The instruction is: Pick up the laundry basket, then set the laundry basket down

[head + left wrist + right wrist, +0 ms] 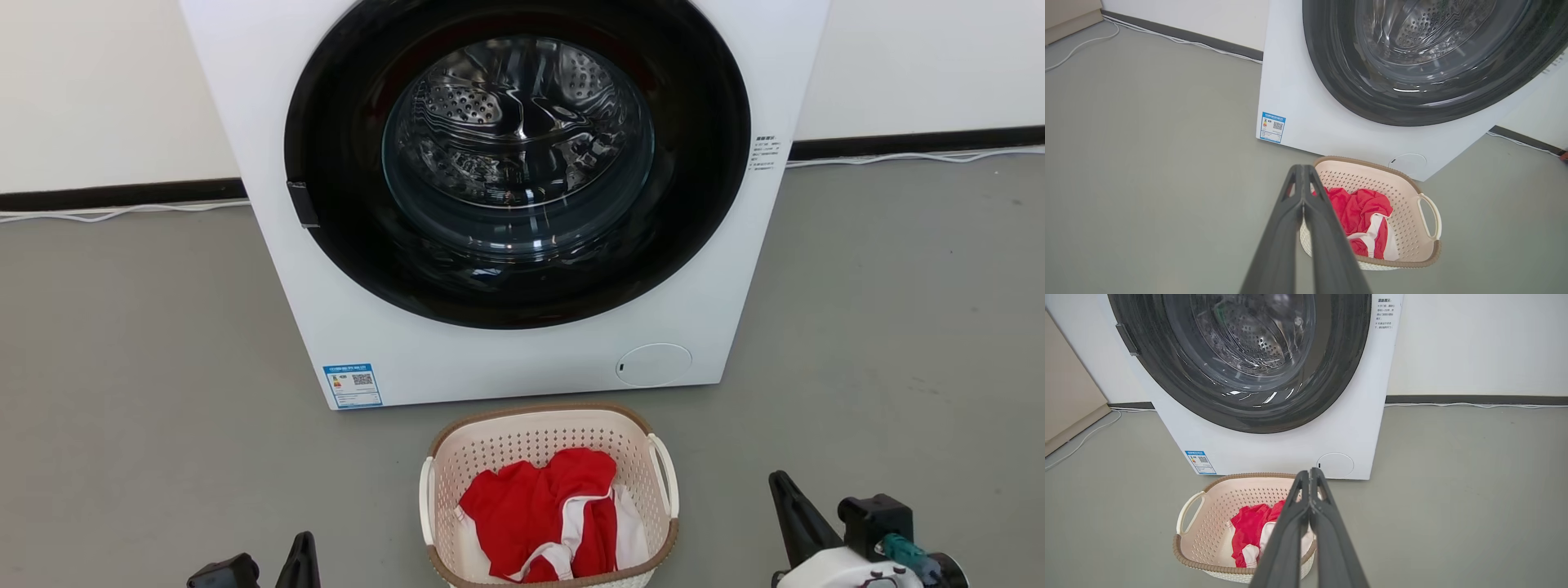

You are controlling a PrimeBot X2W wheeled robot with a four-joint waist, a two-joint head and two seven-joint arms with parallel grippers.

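The laundry basket (539, 437) sits on the grey floor just in front of the washer, cream-white and perforated with a brown rim and white loop handles; red and white clothes lie inside. It also appears in the left wrist view (1404, 212) and the right wrist view (1216, 514). My left gripper (304, 543) is low at the basket's left, apart from it, fingers pressed together with nothing between them (1302, 171). My right gripper (782, 483) is low at the basket's right, also apart, fingers together and holding nothing (1309, 475).
A white front-loading washer (490, 359) with a dark round door stands right behind the basket. White cables (122, 212) run along the black skirting at the wall. A beige panel (1069, 400) leans at the left. Open grey floor lies on both sides.
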